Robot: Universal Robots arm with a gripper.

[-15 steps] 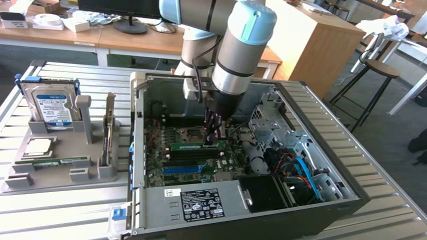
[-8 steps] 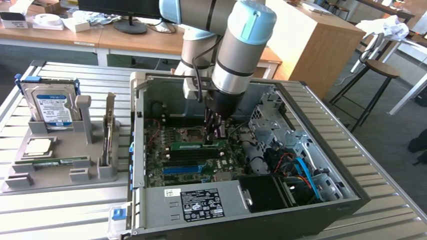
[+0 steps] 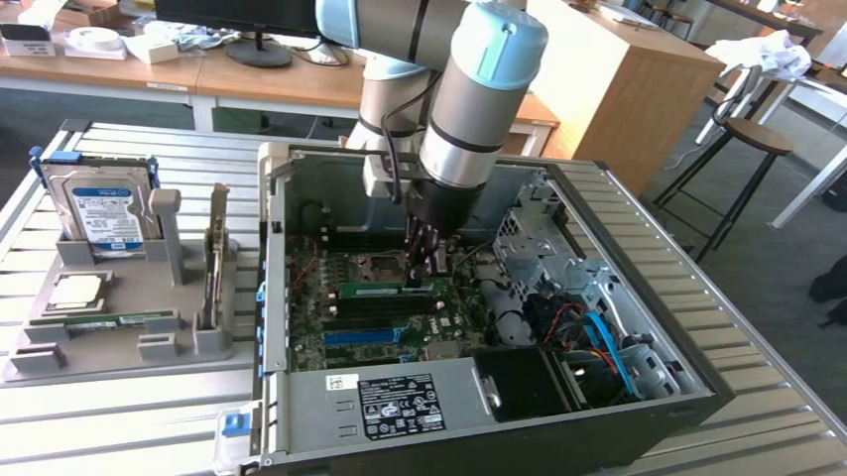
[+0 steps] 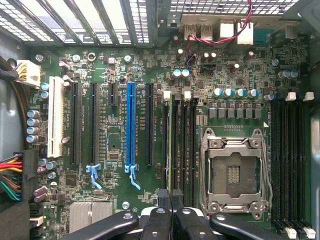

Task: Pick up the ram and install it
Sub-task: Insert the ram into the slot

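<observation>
Tool (image 3: 426, 266) closed, its tips bearing on one end of the ram (image 3: 384, 290), which stood edge-up on the motherboard (image 4: 112, 145) directly beneath. I judged that a good seating needed straight downward pressure, the stick kept vertical and both ends latched.

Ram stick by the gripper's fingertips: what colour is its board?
Green; the ram shows best in the exterior view.

No text legible.
- Hard drive label (image 3: 109, 211), 9 o'clock of the computer case (image 3: 609, 441): blue-and-white, print unreadable.
- Power supply sticker (image 3: 397, 405), 6 o'clock edge of case: black-and-white, marks too small.
- Motherboard silkscreen (image 4: 139, 131) beside blue slot (image 4: 130, 125): white lettering, unreadable.
</observation>
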